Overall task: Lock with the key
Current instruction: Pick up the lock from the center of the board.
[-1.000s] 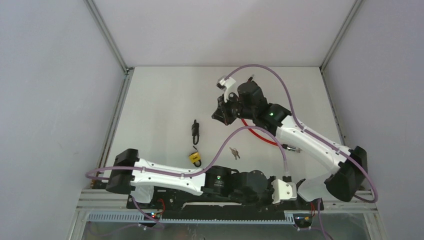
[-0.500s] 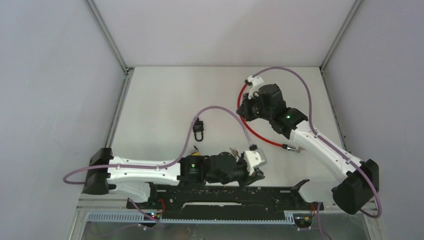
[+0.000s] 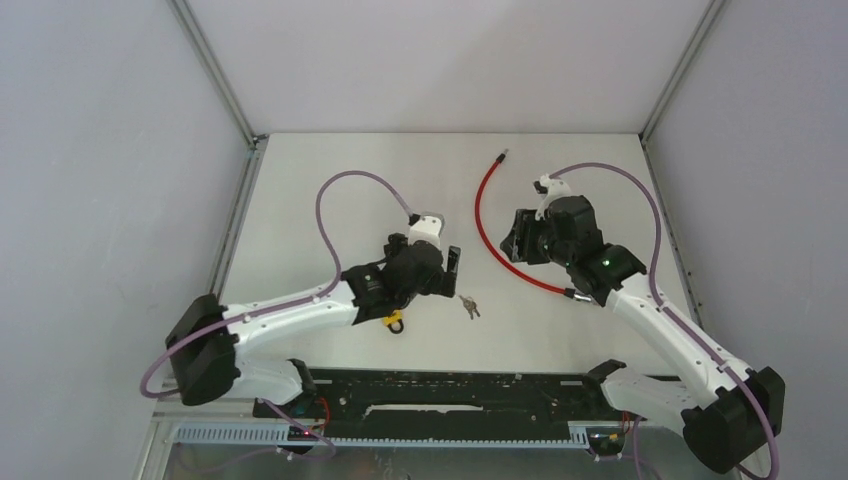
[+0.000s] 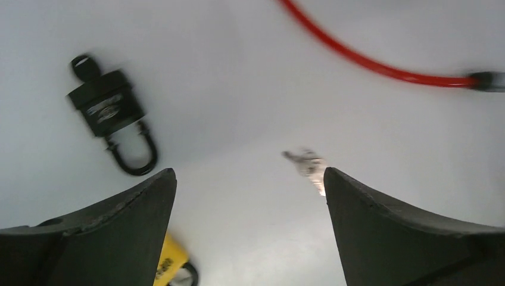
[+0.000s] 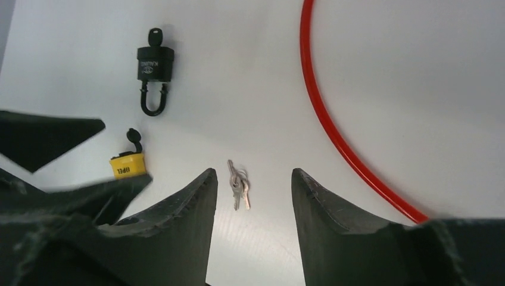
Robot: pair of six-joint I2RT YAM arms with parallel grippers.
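Red cable (image 3: 483, 215) curves beside loose keys (image 5: 239, 185). Black padlock (image 5: 155, 65) lies key-in; left claw (image 4: 249, 174) wide, right claw (image 5: 253, 174) narrower, both empty

Bright, even, diffuse light; the white table (image 3: 330, 190) carries only faint, soft shadows and no glare. My left wrist view is blurred: padlock (image 4: 107, 110) and keys (image 4: 306, 164) smear. My right wrist view is sharp, though my fingers (image 5: 178, 226) show as near-black silhouettes.

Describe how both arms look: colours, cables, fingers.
Left arm and right arm match: white link shells, black joints. A purple cable loops along each to a white wrist mount. Fingers are black, wedge-shaped. Green light on the right arm.
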